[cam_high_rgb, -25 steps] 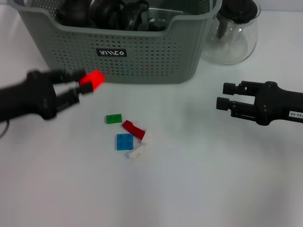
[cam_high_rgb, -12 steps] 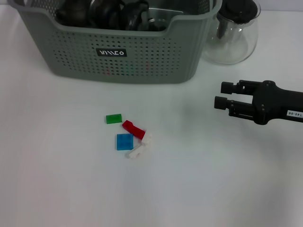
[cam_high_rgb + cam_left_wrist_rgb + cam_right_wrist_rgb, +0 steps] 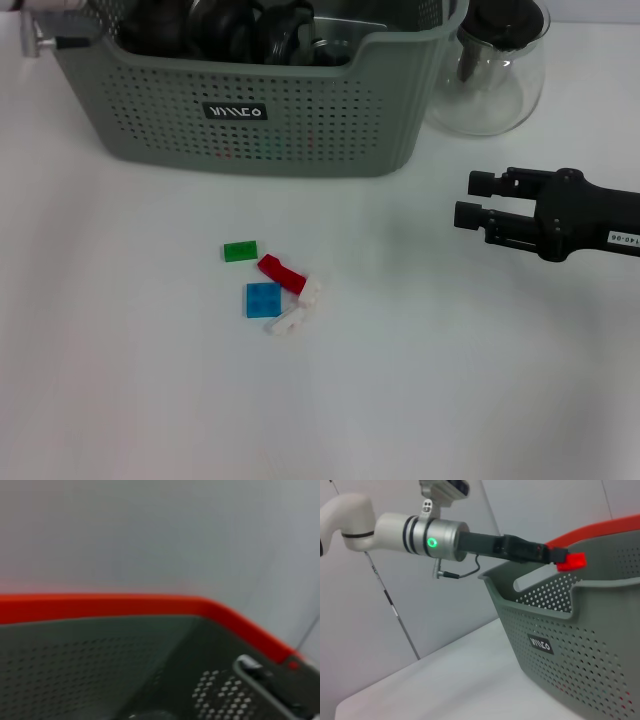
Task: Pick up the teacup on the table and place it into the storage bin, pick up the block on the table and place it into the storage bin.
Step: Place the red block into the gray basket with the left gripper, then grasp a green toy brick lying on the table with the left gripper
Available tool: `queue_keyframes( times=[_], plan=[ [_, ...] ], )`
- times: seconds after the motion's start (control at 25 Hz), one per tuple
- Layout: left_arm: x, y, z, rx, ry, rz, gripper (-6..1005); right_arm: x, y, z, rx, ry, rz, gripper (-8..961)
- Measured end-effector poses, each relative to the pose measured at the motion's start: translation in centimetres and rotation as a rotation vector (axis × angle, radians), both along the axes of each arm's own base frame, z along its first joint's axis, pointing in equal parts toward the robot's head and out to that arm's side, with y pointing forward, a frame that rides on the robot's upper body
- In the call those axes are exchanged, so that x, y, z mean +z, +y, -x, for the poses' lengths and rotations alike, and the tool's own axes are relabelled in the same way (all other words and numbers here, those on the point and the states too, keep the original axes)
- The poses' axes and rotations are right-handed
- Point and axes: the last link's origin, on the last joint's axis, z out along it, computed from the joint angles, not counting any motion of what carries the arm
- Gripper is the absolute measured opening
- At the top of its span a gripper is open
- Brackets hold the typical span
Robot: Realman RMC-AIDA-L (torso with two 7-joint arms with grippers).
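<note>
The grey-green storage bin (image 3: 300, 130) stands at the back of the table, with dark rounded items inside; I cannot make out a teacup among them. In the right wrist view my left gripper (image 3: 559, 556) hovers over the bin's rim (image 3: 540, 587), shut on a red block (image 3: 571, 561). The left wrist view looks down into the bin (image 3: 90, 665). Several blocks lie on the table: green (image 3: 240, 251), red (image 3: 280, 272), blue (image 3: 263, 299) and two white (image 3: 311, 291). My right gripper (image 3: 468, 200) hangs open to the right, holding nothing.
A clear glass teapot (image 3: 495, 70) stands right of the bin. Part of the left arm (image 3: 45, 40) shows at the bin's far left corner. White table surface stretches around the block cluster.
The left gripper with the red block rose from in front of the bin's left side, left the head view, and now sits above the bin. The right gripper barely shifted.
</note>
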Motion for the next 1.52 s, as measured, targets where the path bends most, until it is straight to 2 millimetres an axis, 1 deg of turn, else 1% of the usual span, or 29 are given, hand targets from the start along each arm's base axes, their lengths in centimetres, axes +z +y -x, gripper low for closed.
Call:
queue_keyframes(
  times=[0.12, 0.28, 0.36, 0.44, 0.48, 0.6, 0.64, 0.68, 0.76, 0.8, 0.84, 0.88, 0.92, 0.96, 1.0, 1.08, 1.2, 1.36, 1.52],
  plan=[
    [-0.4, 0.4, -0.3, 0.038, 0.038, -0.009, 364, 0.0, 0.0, 0.0, 0.0, 0.0, 0.0, 583],
    [-0.5, 0.3, -0.8, 0.028, 0.031, -0.007, 395, 0.0, -0.1, -0.1, -0.004, 0.0, 0.0, 583],
    [0.1, 0.0, -0.9, 0.024, -0.011, -0.02, 411, 0.0, -0.1, -0.2, -0.006, 0.0, 0.0, 583],
    [1.2, -0.8, -1.0, 0.006, -0.098, -0.037, 427, 0.0, -0.2, -0.2, -0.008, 0.001, -0.001, 584],
    [2.0, -1.5, -1.1, -0.021, -0.161, -0.048, 435, 0.0, -0.2, -0.2, -0.009, 0.001, -0.002, 584],
    [4.3, -4.8, -0.6, -0.18, -0.356, -0.086, 574, 0.1, -0.1, -0.3, -0.012, 0.005, -0.007, 584],
    [5.1, -6.5, -0.2, -0.27, -0.421, -0.102, 620, 0.1, -0.1, -0.3, -0.013, 0.005, -0.007, 584],
    [5.5, -7.6, 0.1, -0.319, -0.445, -0.108, 666, 0.1, -0.1, -0.3, -0.013, 0.005, -0.008, 584],
    [6.1, -10.1, 1.1, -0.416, -0.471, -0.122, 660, 0.2, -0.1, -0.2, -0.012, 0.005, -0.009, 584],
    [6.1, -10.8, 1.7, -0.436, -0.46, -0.129, 658, 0.2, -0.1, -0.2, -0.011, 0.004, -0.009, 584],
    [5.6, -12.0, 2.6, -0.46, -0.427, -0.124, 655, 0.2, 0.0, -0.2, -0.01, 0.004, -0.009, 584],
    [4.6, -12.7, 3.5, -0.459, -0.378, -0.11, 652, 0.2, 0.0, -0.2, -0.009, 0.004, -0.009, 584],
    [4.6, -12.7, 3.5, -0.459, -0.378, -0.11, 650, 0.2, 0.0, -0.1, -0.008, 0.005, -0.009, 584],
    [1.7, -14.5, 5.8, -0.454, -0.245, -0.055, 648, 0.1, 0.0, -0.1, -0.006, 0.006, -0.008, 584],
    [0.9, -15.0, 6.4, -0.455, -0.216, -0.046, 646, 0.1, 0.1, 0.0, -0.006, 0.006, -0.008, 584],
    [-1.5, -16.7, 8.0, -0.469, -0.145, -0.012, 641, 0.1, 0.1, 0.0, -0.005, 0.007, -0.007, 584],
    [-4.6, -18.8, 10.0, -0.509, -0.095, -0.002, 635, 0.1, 0.1, 0.1, -0.004, 0.007, -0.007, 584],
    [-7.6, -20.0, 11.6, -0.529, -0.025, -0.017, 618, 0.0, 0.1, 0.1, -0.005, 0.008, -0.008, 584],
    [-9.5, -19.9, 12.3, -0.532, 0.039, -0.031, 597, 0.1, 0.1, 0.1, -0.01, 0.012, -0.009, 584]
  ],
)
